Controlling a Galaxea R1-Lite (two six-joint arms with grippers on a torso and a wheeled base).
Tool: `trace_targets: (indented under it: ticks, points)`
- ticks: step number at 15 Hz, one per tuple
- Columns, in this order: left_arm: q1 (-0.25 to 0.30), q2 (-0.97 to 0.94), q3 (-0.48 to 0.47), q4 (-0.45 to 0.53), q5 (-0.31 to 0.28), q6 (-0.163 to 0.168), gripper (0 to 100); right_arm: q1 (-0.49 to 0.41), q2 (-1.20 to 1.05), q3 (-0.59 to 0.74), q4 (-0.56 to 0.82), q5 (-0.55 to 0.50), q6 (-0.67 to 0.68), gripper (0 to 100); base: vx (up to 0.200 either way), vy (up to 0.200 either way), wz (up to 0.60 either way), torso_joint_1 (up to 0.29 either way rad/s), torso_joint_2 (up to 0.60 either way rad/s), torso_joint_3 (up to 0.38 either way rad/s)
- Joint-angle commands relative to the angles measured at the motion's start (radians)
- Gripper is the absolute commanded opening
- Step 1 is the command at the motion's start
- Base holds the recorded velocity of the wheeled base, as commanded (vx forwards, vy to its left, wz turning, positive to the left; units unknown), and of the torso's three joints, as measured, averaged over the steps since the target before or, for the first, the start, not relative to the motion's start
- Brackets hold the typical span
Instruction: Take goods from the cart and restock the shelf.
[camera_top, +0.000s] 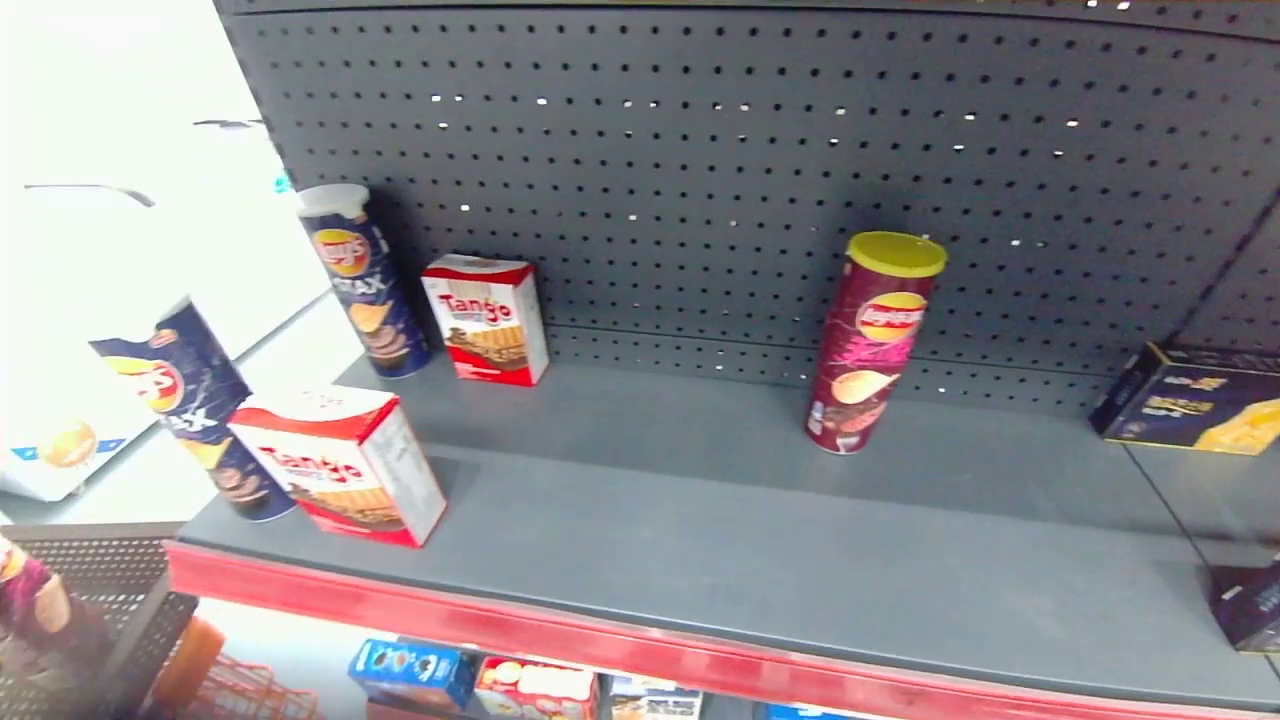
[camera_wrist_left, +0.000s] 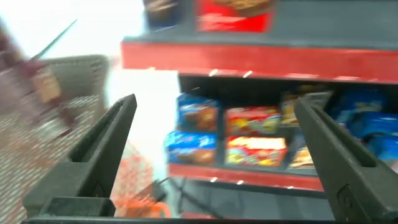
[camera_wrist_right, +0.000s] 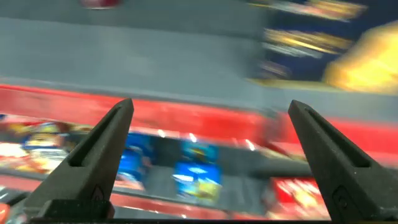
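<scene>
**Both grippers empty, held low before the shelf**

Arms: the left gripper (camera_wrist_left: 214, 102) sits low, facing the packs on the lower shelf (camera_wrist_left: 255, 134). Its fingers are spread wide with nothing between them. The right gripper (camera_wrist_right: 211, 104) is just as wide apart and also empty. It faces the red front edge (camera_wrist_right: 186, 115) of the shelf (camera_top: 700, 520).

Near left, below shelf level, we note the mesh cart (camera_top: 90, 580). A purple pack (camera_top: 30, 610) shows against it, blurred and cut by the frame, so we cannot tell what kind it is.

On the shelf's left end, near the front, a blue can (camera_top: 195, 410) stands just beside a red-and-white wafer box (camera_top: 340, 462). Farther back, by the pegboard (camera_top: 700, 150), a second blue can (camera_top: 365, 280) and a second wafer box (camera_top: 487, 318) stand side by side.

Right of centre, toward the back, a maroon can (camera_top: 873, 345) with a yellow lid stands upright, well apart from the rest.

At the far right, a dark blue box (camera_top: 1190, 400) lies near the back, partly cut off. Another dark box (camera_top: 1250, 605) near the front is mostly out of frame.
</scene>
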Motion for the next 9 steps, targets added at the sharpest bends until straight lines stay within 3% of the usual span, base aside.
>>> trace_targets:
  ticks: [1,6,9]
  points:
    - [0.000,0.001,0.000,0.000,0.000,0.000,100,0.001,0.001,0.000,0.000,0.000,0.000,100,0.000,0.000,0.60,-0.002,0.01,0.007]
    - [0.000,0.001,0.000,0.000,0.000,0.000,100,0.001,0.001,0.002,-0.002,-0.001,0.000,100,0.000,0.000,0.60,0.004,0.00,0.002]
    - [0.000,0.001,0.000,0.000,-0.002,0.003,100,0.001,0.001,0.002,-0.002,-0.001,-0.002,100,0.000,0.000,0.00,0.000,0.00,0.000]
